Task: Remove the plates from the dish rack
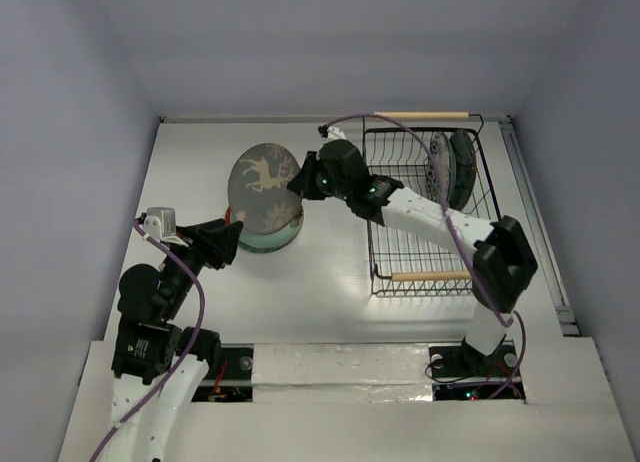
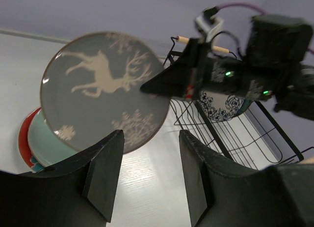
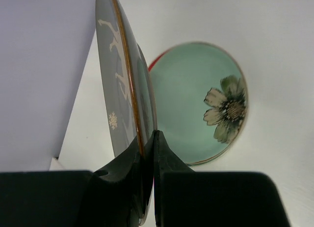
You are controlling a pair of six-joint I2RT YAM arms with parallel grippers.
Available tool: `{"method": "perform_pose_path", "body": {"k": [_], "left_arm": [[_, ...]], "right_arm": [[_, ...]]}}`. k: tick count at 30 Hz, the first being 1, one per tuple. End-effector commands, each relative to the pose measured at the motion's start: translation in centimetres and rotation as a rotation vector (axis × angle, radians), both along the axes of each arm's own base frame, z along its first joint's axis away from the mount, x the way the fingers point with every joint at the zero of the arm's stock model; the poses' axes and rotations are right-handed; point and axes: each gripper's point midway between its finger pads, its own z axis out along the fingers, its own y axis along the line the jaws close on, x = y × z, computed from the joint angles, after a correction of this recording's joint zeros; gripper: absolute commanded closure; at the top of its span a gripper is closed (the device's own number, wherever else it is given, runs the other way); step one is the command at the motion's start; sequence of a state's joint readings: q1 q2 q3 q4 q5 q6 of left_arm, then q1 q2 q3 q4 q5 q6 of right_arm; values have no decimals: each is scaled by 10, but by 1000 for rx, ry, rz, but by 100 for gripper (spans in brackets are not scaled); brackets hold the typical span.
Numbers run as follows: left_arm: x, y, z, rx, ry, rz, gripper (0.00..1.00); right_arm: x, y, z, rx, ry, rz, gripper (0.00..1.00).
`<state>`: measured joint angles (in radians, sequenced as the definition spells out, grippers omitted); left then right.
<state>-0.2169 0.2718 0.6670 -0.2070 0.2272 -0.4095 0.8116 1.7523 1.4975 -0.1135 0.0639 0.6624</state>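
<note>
Soft even lighting, faint shadows, wrist-view foregrounds dark, perhaps slightly blurred

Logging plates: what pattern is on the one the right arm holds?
White deer on a grey-brown plate; clearest in left wrist view.

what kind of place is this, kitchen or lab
Probably a lab robot cell, not a kitchen: bare white table, plain grey walls, two arms bolted at its edge, with just a dish rack and plates.
</note>
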Motion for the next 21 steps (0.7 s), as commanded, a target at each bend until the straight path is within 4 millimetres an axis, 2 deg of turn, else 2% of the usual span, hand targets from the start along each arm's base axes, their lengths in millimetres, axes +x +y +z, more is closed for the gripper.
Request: {"method": "perform_pose_path", "body": {"k": [1, 3, 5, 9, 13, 21], "left_arm": [[0, -3, 8, -13, -38, -13, 55], [0, -3, 8, -12, -36, -13, 55], [0, -3, 8, -13, -38, -13, 55], [0, -3, 8, -14, -35, -14, 55], [0, -3, 9, -14, -38, -14, 55], [0, -3, 8, -14, -37, -12, 55]], "right_arm": [[1, 33, 108, 440, -106, 65, 100], [6, 42, 81, 448, -53, 65, 100], [11, 48, 67, 461, -13, 54, 100], [20, 66, 22, 415, 59, 41, 100], [24, 76, -5, 402, 111, 48, 100], [23, 78, -36, 390, 167, 38, 98]]}}
